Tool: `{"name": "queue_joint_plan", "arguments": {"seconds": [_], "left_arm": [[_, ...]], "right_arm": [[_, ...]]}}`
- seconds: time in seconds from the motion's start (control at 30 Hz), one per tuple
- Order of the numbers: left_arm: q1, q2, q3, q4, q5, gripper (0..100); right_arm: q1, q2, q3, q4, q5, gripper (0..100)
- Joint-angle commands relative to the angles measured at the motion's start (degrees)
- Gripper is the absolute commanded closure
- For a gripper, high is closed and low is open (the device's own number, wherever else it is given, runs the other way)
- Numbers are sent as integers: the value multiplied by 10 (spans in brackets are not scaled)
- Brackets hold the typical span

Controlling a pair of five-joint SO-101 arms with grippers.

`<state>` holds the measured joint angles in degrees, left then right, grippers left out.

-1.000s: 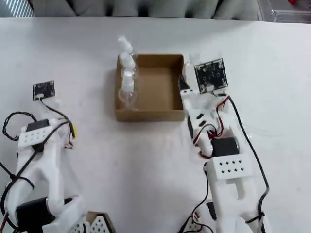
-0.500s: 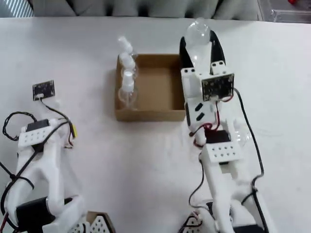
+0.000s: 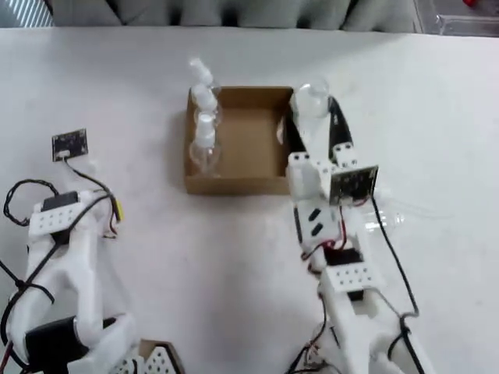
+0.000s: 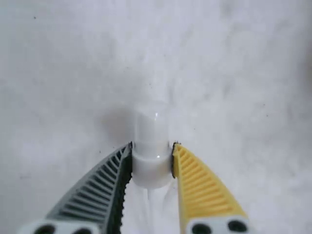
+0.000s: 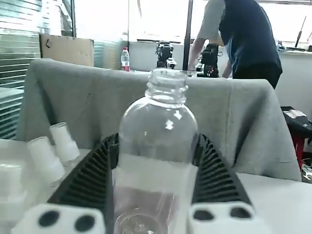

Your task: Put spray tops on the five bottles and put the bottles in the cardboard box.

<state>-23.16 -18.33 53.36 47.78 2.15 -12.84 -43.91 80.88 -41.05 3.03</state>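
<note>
My right fingers (image 5: 90, 180) are clamped on either side of a clear bottle (image 5: 156, 146). It stands upright with its neck open and no top on it. From overhead I see that bottle at the right wall of the cardboard box (image 3: 242, 185), near the far corner; I can't tell whether it sits inside the rim. Three capped bottles (image 3: 204, 144) stand in a row along the box's left wall. My left fingers (image 4: 195, 185) pinch a white spray top (image 4: 151, 129) over the white desk (image 4: 243, 58), off to the left and apart from the box.
</note>
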Motion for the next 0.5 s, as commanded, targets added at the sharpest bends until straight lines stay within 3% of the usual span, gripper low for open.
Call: {"name": "queue_joint_plan", "arguments": {"seconds": [0.0, 0.27, 0.47], "left_arm": [[-2, -26, -4, -7, 5, 980], [-2, -26, -4, -7, 5, 980], [-2, -30, 5, -8, 5, 980]], "right_arm": [[-44, -104, 36, 40, -8, 982], [-186, -319, 74, 236, -61, 982], [-334, -413, 69, 375, 15, 983]]}}
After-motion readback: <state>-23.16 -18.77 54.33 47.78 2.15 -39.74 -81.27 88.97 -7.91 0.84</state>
